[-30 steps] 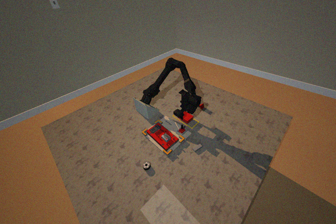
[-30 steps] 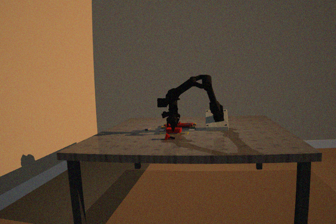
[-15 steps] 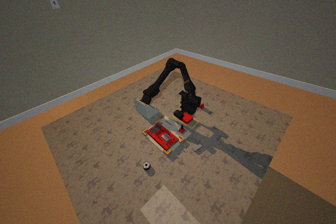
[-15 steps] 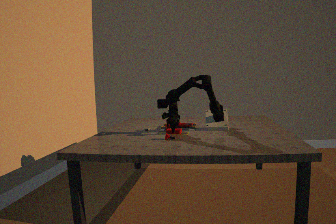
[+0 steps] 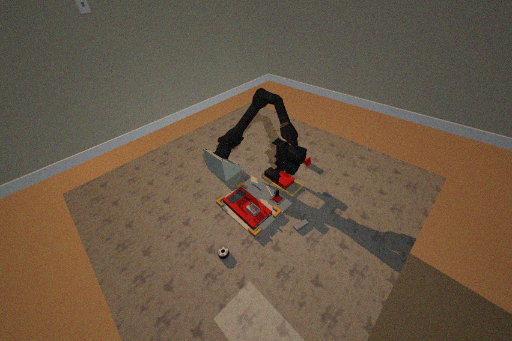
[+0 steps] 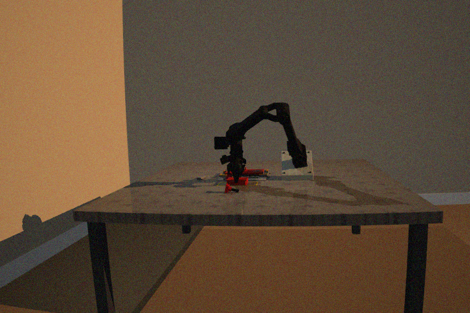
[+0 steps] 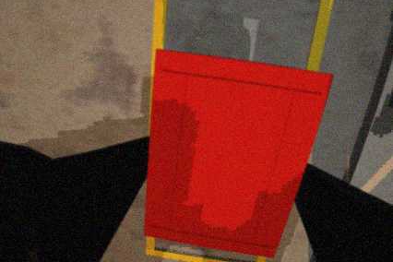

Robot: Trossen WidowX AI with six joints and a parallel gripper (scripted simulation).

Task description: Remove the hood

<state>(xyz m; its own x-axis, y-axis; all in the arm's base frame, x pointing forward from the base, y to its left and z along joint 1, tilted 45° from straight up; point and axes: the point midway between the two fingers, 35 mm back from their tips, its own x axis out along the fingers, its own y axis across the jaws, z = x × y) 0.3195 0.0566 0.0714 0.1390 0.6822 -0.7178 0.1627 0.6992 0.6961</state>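
Top view: the gripper (image 5: 284, 178) stood low over the yellow-framed marked area (image 5: 298, 189), clamped on the red hood (image 5: 286, 180); the toy car (image 5: 247, 206) lay just beside it, toward the camera and left; whether the hood rested on the table could not be told.

Exterior view: the hood (image 6: 238, 181) sat right under the fingers at table (image 6: 341, 203) level – apparently touching or nearly so.

Wrist view: hood (image 7: 235, 151) directly ahead between the jaws, long axis running away from the camera; its left edge overlapped the yellow frame (image 7: 160, 22) – so probably a slight rightward shift before release; only this view showed that.
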